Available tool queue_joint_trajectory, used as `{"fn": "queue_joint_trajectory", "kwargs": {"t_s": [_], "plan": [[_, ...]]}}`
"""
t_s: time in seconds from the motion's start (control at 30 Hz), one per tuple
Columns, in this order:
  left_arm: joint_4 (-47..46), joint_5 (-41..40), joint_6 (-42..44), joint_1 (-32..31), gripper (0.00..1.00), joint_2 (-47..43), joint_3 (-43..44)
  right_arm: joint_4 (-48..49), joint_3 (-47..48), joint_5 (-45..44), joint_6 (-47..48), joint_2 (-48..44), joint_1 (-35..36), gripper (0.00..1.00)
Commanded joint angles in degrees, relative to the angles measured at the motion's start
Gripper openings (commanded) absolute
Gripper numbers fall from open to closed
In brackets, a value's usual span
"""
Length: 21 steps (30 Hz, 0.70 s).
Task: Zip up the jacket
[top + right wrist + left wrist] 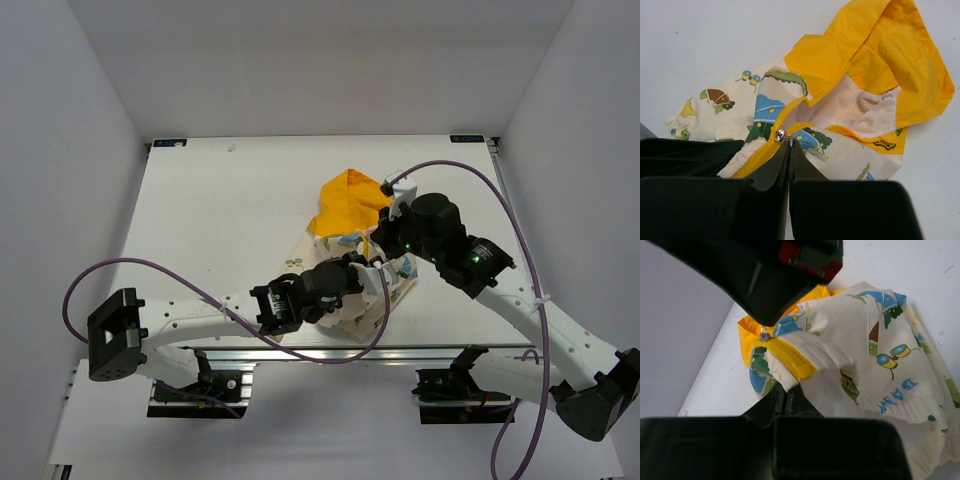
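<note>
Jacket lies crumpled mid-table with its hood away from the arms, and the zip looks partly closed. The left pincer is pinched shut on the yellow zipper trim low down, and the right pincer is closed at the zipper slider, seemingly on its pull. Next, I judge, the right must draw the slider hoodward while the left keeps the trim taut.

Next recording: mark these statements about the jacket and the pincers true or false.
1. The left pincer and right pincer are both shut. True.
2. On the jacket, the yellow hood points toward the arm bases. False: it lies at the far end, away from them.
3. The right pincer grips the zipper pull. True.
4. The zipper is closed up to the hood. False: above the pull its two sides stand apart.
5. The left pincer holds the hood. False: it pinches cream fabric beside the yellow zipper trim.
</note>
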<state>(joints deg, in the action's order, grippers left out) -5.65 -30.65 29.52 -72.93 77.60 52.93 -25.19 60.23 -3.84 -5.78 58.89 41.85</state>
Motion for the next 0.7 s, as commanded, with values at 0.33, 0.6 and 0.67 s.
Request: {"fn": "queue_joint_trajectory", "kwargs": {"t_s": [0.33, 0.6, 0.67], "plan": [[5.38, 5.59, -9.89, -2.84, 0.00, -7.45, -2.56, 7.43, 6.04, -5.82, 0.24, 11.31, -3.87, 0.00], [13.47, 12.54, -23.71, -2.92, 0.00, -14.14, -6.95, 10.59, 8.68, -4.95, 1.21, 21.34, -9.05, 0.00], [13.91, 12.81, -25.91, -2.84, 0.00, -15.81, -8.27, 11.74, 9.99, -6.53, 1.30, 24.06, -10.81, 0.00]]}}
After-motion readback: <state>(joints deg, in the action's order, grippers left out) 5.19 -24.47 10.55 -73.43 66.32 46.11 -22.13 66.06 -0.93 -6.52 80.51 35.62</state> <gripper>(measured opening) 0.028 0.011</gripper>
